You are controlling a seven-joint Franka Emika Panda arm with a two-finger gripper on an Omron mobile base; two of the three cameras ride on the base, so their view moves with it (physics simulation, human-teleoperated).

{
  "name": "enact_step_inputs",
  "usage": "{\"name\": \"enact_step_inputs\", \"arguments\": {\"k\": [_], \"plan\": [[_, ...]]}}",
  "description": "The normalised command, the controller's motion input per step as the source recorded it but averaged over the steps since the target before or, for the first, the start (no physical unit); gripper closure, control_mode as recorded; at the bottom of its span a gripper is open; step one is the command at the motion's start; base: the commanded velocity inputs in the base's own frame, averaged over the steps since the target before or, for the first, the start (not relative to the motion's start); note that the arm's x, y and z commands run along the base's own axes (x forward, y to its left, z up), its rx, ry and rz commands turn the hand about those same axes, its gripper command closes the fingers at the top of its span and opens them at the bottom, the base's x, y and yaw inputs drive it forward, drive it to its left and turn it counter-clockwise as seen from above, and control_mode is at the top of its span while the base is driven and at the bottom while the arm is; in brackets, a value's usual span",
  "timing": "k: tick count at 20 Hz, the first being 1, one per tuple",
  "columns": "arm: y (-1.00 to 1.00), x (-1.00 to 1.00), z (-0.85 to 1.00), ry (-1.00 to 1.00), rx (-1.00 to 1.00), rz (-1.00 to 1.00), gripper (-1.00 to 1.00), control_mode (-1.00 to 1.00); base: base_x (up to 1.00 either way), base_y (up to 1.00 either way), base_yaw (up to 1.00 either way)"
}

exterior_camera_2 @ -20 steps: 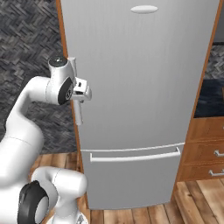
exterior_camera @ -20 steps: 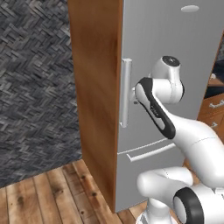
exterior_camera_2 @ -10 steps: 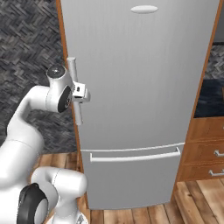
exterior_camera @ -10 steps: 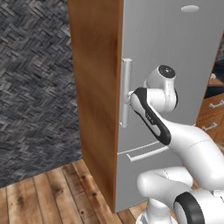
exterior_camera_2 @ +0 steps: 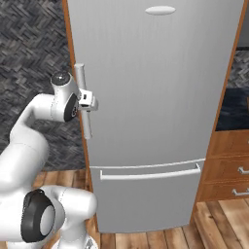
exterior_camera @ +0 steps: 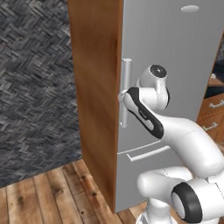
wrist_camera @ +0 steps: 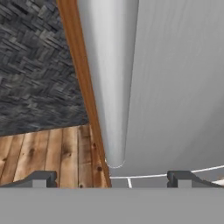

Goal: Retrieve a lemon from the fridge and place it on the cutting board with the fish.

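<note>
Early stage: fridge (exterior_camera_2: pixel 160 97) door shut, lemon not retrieved yet. Hand (wrist_camera: pixel 111 177) spread wide, unclenched, handle (wrist_camera: pixel 109 87) just ahead between its tips. Left: grip, pull door, fetch lemon, carry to board.

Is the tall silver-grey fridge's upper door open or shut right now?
Shut. The tall silver-grey fridge shows its door flush, no interior visible; the open claw straddles its vertical cylindrical handle.

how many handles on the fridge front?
2. The vertical handle runs along the door's left edge; the bar handle lies across the lower drawer of the fridge. None seem hidden.
</note>
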Motion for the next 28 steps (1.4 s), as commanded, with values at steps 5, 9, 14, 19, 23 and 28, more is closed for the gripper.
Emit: {"name": "enact_step_inputs", "arguments": {"k": [5, 9, 14, 19, 23, 28], "plan": [[0.00, 0.36, -0.06, -0.03, 0.00, 0.00, -1.00, -1.00, 0.00, 0.00, 0.00], [0.00, 0.35, -0.05, -0.06, 0.00, 0.00, -1.00, -1.00, 0.00, 0.00, 0.00], [0.01, 0.32, -0.01, -0.03, 0.00, 0.00, -1.00, -1.00, 0.00, 0.00, 0.00], [0.00, 0.31, -0.01, -0.02, 0.00, 0.00, -1.00, -1.00, 0.00, 0.00, 0.00], [0.02, 0.31, -0.04, -0.02, 0.00, 0.00, -1.00, -1.00, 0.00, 0.00, 0.00], [0.09, 0.30, -0.09, -0.04, 0.00, 0.00, 1.00, -1.00, 0.00, 0.00, 0.00]]}}
